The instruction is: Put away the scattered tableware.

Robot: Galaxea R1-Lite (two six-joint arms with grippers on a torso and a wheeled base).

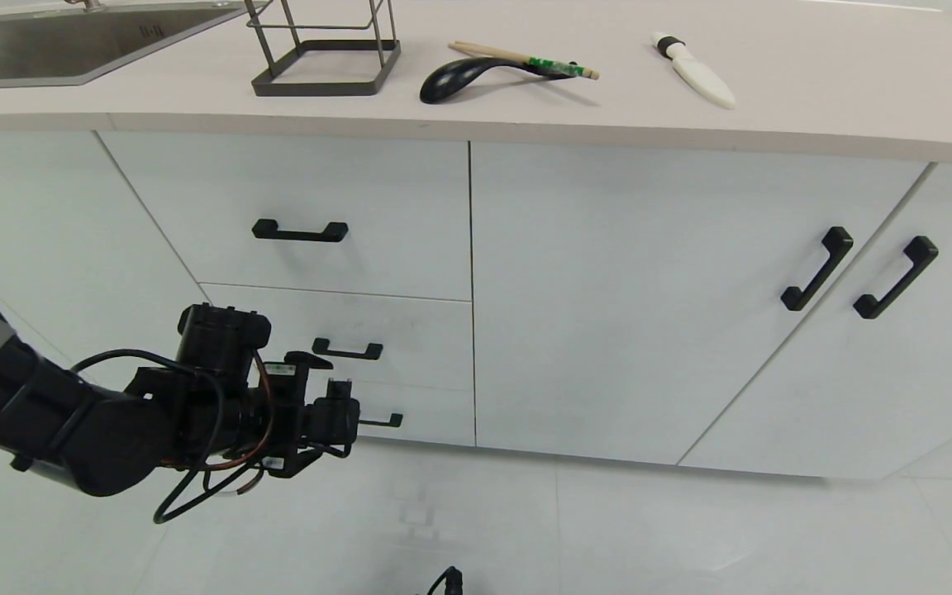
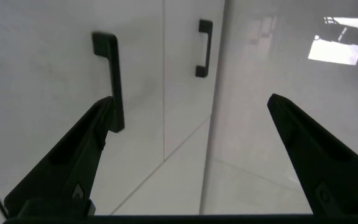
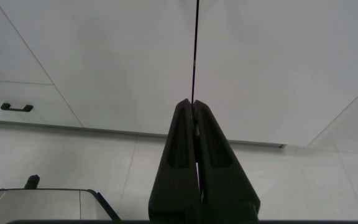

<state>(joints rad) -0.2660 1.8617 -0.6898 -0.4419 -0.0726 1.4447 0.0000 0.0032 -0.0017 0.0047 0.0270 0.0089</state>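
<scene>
Lowered before the white drawer fronts (image 1: 410,207), the left gripper (image 2: 190,102) is held with its fingers spread wide, and a black bar handle (image 2: 109,81) is seen just beside one finger. This is judged to be readiness for pulling a drawer open, so that the tableware can be stored inside. The right gripper (image 3: 193,104) is pressed together on nothing and is pointed at the white cabinet doors (image 1: 649,314).

Above, everything to be put away is carried by the long pale table (image 1: 815,116). A dark metal wire rack (image 1: 327,74) is stood near the steel sink (image 1: 71,41). A white knife with a black band (image 1: 695,73) is laid well apart, to the right. Between them a black spoon (image 1: 451,80) is laid, and a pair of wooden chopsticks (image 1: 509,56) is propped across its handle, touching it.
</scene>
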